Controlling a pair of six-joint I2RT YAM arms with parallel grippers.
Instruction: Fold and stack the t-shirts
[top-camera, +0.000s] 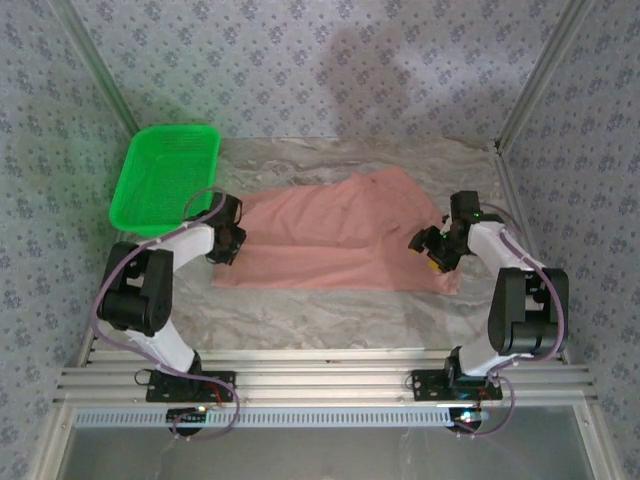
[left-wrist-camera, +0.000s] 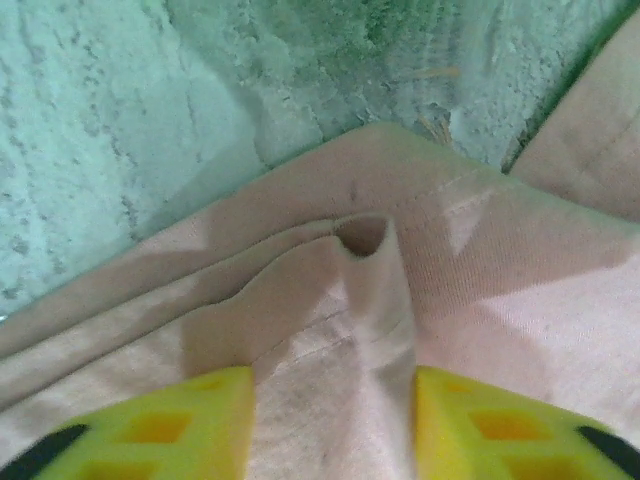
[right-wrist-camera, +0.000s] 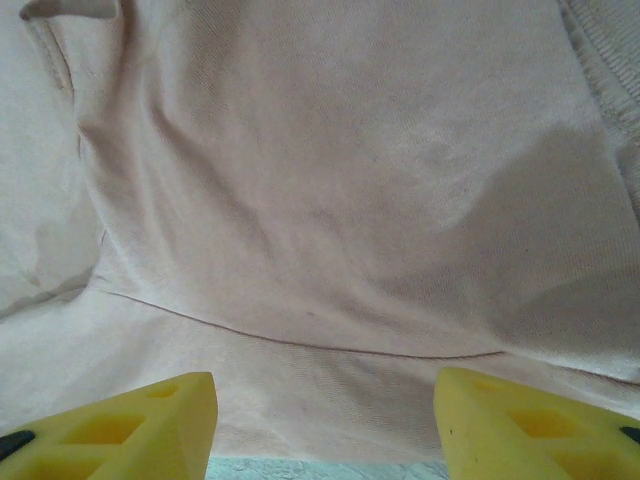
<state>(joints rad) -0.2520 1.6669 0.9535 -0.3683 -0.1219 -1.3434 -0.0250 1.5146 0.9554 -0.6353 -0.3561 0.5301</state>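
Wrist views, unlike the overhead, show the left hand open over the t-shirt, right hand open just above it.

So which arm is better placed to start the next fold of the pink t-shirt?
Left, likely. The left pincer has a raised fold of the t-shirt between its jaws at the shirt's left edge; the right pincer hangs open over the cloth, gripping nothing.

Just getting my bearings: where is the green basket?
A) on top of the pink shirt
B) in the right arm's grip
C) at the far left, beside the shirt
C: the green plastic basket sits at the far left, beside the pink t-shirt, with nothing gripping it.
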